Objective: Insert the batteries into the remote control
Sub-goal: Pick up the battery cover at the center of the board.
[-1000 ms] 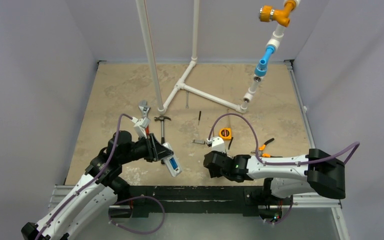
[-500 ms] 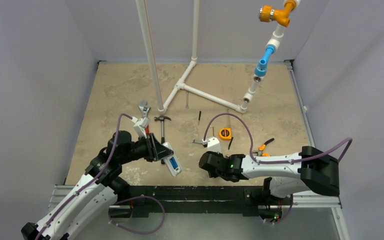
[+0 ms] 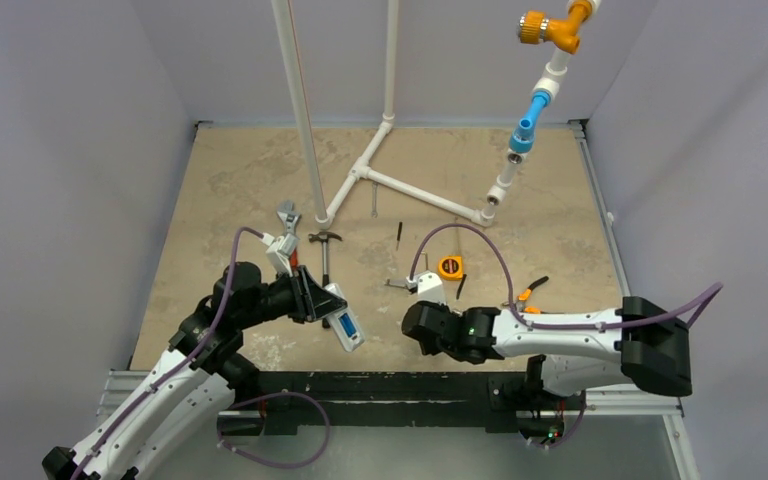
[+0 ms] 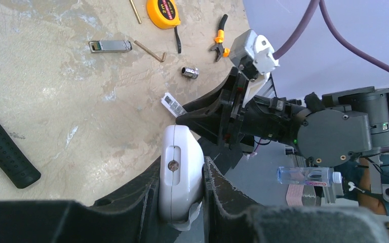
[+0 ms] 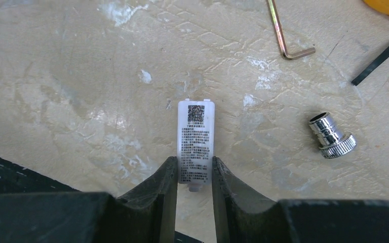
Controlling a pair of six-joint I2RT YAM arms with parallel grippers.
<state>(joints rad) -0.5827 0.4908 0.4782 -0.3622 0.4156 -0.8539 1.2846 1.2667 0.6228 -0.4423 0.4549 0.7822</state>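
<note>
The biggest risk was in the right jaws' hold on the cover (image 5: 195, 142). They were clenched on its two long edges at the near end only, so most of the piece stuck out past them. On the lift it could pivot or slip free, and it would then reach the remote (image 4: 181, 174) crooked. The remote was also caught by one end, in the clenched left jaws. I judged that pressing the cover home might lever it round in that grip. Blue from the batteries (image 3: 343, 325) showed in its open recess. I could not tell whether both cells were fully seated, and a loose one might slide out of the slanted body or block the cover.

The remote sat well to the left of the tape (image 3: 450, 266) and nearer the arm bases, seemingly held off the desk (image 3: 240, 180). Its long axis ran on a slant. The gripped end pointed away from the bases, and the free end pointed toward them and a little toward the tape's side. The recess faced up.

The cover was held above the desk just on the near-left side of the tape, label side up. Its long axis was in line with the right jaws, and its tabbed end pointed away from them.
</note>
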